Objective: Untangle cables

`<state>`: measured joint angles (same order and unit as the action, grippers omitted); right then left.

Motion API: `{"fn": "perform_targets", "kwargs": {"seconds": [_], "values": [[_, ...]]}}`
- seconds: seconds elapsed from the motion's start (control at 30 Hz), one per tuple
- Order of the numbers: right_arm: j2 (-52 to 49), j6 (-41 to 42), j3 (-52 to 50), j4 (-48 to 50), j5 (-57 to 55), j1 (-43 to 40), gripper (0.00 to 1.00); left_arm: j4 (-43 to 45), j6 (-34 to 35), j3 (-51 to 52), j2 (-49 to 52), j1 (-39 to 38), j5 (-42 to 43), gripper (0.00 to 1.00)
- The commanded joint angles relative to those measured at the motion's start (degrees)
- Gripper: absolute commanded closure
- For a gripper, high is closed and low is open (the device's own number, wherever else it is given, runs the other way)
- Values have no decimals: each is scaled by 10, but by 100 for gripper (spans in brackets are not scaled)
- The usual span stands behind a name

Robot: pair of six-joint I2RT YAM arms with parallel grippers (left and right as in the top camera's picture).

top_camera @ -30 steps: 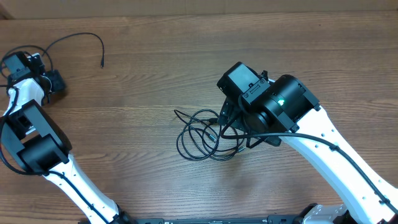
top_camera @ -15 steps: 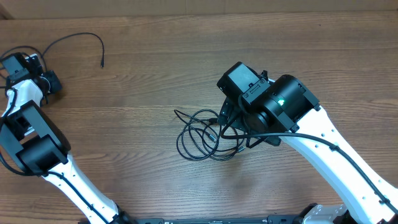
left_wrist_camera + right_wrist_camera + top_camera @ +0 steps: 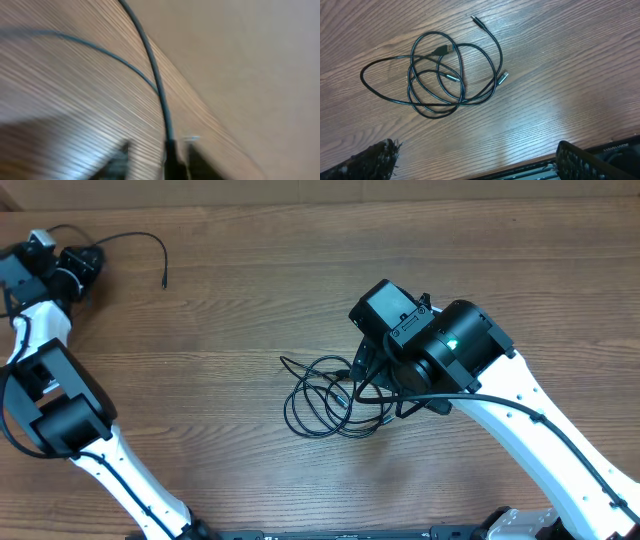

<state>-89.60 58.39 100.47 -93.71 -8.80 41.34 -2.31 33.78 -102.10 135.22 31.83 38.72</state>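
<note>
cables (image 3: pixel 451 77) lie knotted in loops in the middle of the table (image 3: pixel 230 300), just under the right jaws, which hang spread wide. one loose cable (image 3: pixel 140 234) arcs at the far left by the left jaws, too blurred, cannot tell their state.

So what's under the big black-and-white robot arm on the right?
The tangle of thin black cables lies on the brown wooden table. From above, the right arm covers the tangle's right edge; the wrist camera shows it whole.
</note>
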Motion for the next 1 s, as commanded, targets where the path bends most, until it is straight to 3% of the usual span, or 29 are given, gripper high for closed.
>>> {"fn": "perform_targets", "kwargs": {"seconds": [0.0, 0.2, 0.4, 0.63, 0.67, 0.8, 0.97], "values": [[0, -4, -4, -1, -1, 1, 0, -2, 52, -8, -2, -11, 82, 0], [0, -4, -4, -4, -1, 1, 0, -47, 41, -8, -39, -11, 89, 0], [0, -32, -4, -2, -9, 1, 0, -163, -27, -8, -135, -17, 48, 0], [0, -32, -4, 64, -62, 1, 0, -486, -83, -8, -304, -43, 43, 0], [0, -32, -4, 81, -83, 0, 0, -549, -91, -8, -338, -59, 43, 2], [0, -32, -4, 113, -131, 0, 0, -669, -125, -8, -440, -139, 31, 2], [0, -32, -4, 116, -129, 1, 0, -729, -124, -8, -545, -285, -85, 0]]}}
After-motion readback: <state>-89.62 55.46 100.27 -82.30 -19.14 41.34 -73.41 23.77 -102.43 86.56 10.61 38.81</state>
